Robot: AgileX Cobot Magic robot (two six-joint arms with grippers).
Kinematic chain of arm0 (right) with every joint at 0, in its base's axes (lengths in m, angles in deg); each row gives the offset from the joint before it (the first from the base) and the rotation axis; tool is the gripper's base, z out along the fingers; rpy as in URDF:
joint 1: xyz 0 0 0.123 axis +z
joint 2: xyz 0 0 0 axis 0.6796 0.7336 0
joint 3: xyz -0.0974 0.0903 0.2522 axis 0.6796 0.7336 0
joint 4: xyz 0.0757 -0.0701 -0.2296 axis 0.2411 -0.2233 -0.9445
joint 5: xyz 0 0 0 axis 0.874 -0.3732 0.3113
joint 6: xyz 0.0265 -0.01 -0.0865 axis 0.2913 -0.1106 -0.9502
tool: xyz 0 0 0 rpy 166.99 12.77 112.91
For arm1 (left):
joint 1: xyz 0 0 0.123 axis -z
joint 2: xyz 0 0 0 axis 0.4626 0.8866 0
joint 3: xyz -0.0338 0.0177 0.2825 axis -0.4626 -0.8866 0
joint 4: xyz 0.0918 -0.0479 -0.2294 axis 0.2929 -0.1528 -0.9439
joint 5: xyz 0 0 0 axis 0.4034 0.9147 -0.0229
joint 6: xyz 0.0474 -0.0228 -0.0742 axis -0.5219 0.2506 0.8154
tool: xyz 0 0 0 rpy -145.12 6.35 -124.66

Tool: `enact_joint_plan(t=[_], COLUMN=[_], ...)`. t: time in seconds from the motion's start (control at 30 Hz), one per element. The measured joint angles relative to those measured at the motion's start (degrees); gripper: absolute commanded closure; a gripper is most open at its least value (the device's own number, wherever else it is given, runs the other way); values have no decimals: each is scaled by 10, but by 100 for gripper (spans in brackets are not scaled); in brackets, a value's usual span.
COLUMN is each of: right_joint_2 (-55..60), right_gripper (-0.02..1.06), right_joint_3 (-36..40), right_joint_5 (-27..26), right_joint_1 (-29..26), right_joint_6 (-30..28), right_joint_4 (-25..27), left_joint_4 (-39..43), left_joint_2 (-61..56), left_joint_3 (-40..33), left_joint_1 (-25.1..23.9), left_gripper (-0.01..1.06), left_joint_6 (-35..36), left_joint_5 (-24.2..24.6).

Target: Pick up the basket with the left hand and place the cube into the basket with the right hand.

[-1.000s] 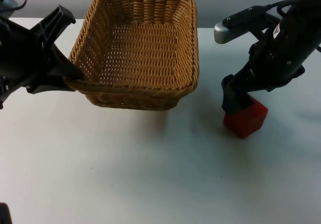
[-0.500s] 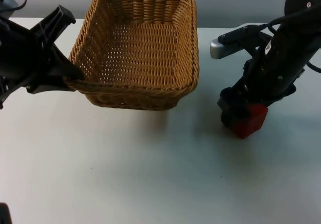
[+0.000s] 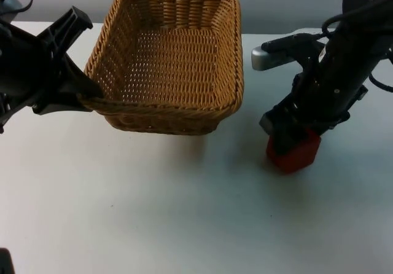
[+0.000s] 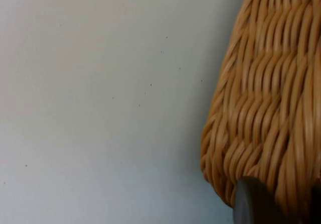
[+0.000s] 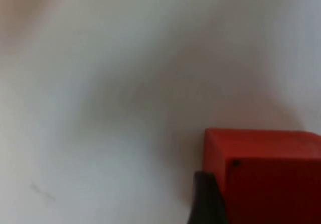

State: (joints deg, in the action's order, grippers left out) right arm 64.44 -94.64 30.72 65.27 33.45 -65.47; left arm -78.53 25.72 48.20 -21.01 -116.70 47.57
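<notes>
Cube (image 3: pixel 293 155): a red, smooth-faced, sharp-edged block is being held at 4 o'clock from the basket, well apart from it; whether it is resting on the table cannot be told. In the right wrist view the cube (image 5: pixel 271 176) is being pressed by a black fingertip (image 5: pixel 205 199) on one side.
Right gripper (image 3: pixel 288 137): it is being closed on the cube from above, its fingers clamped on the block's sides.
Right arm: it is being reached in from 2 o'clock, bent steeply downward over the cube.
Basket (image 3: pixel 166 111): a rectangular tan wicker basket with a tightly woven wall and a thick braided rim is being held at 12 o'clock on the table.
Left gripper (image 3: pixel 86 93): it is being clamped on the basket's rim at the near left corner; woven wall (image 4: pixel 266 108) is being shown just beside a fingertip (image 4: pixel 253 204).
Left arm: it is being extended from 10 o'clock, angled toward the basket.
Table (image 3: pixel 153 212): a white, matte, flat top.
</notes>
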Motion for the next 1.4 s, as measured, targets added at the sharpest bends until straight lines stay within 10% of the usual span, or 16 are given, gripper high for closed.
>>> enact_joint_plan(t=[0.57, 1.4], right_joint_2=[-14, 44], right_gripper=[105, 94], right_joint_3=[-333, -384], right_joint_5=[232, 139], right_joint_1=[19, 118], right_joint_6=[8, -20], right_joint_4=[-20, 1], left_joint_4=[0, 1], left_joint_2=[0, 0], left_joint_3=[0, 0], left_joint_1=[0, 0], left_gripper=[105, 105], left_joint_6=[0, 0], left_joint_5=[0, 0])
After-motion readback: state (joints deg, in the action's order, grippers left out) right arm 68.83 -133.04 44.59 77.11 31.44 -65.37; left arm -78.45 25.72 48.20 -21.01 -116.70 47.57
